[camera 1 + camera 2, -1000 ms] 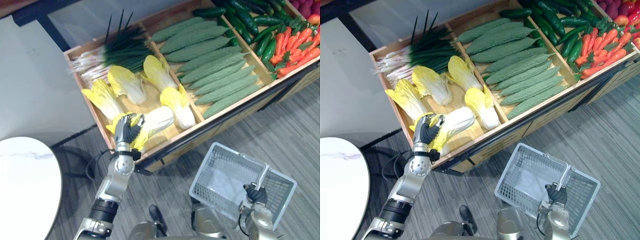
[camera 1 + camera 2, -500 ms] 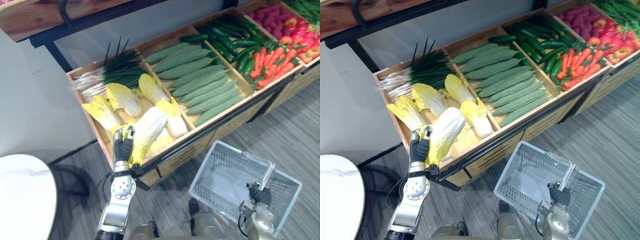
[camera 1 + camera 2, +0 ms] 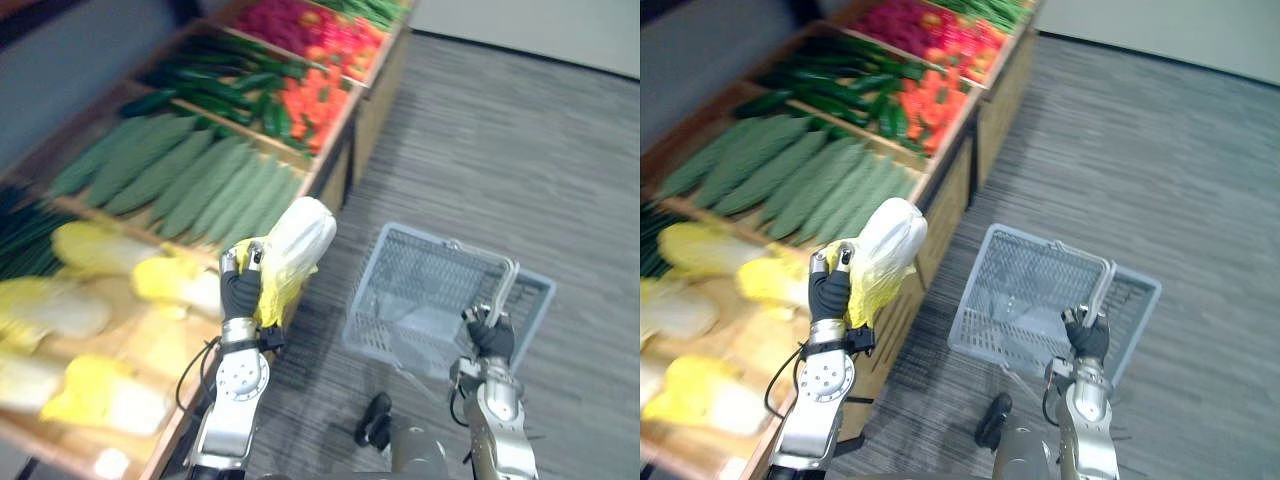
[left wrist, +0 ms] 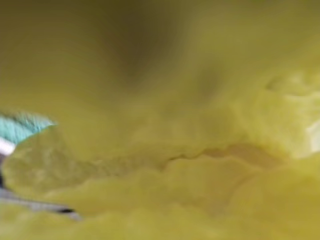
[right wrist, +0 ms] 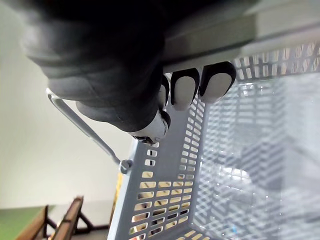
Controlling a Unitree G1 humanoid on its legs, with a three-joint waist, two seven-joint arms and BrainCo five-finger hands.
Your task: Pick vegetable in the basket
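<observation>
We found the left hand (image 3: 241, 292) curled round the yellow leafy end of a cabbage (image 3: 298, 238). It held the cabbage in the air over the near edge of the wooden stand (image 3: 338, 150), white stem end pointing up and to the right, just left of the basket (image 3: 385, 300). The right hand (image 3: 489, 336) was wrapped round the basket's handle (image 3: 507, 283), carrying it above the floor with nothing inside that we could make out. We judged the cabbage bulky but fairly light, firm in the pale stem and soft and easily crushed in the leaves. A hold nearer the stem would likely have been surer than one on loose leaf. The stand was split into compartments: other cabbages (image 3: 85, 250) on the left, green gourds (image 3: 190, 180) beside them, cucumbers (image 3: 235, 85) and carrots (image 3: 315, 105) farther off. Grey striped floor (image 3: 520, 150) ran right and far to a pale wall (image 3: 560, 25), leaving open room around the basket
</observation>
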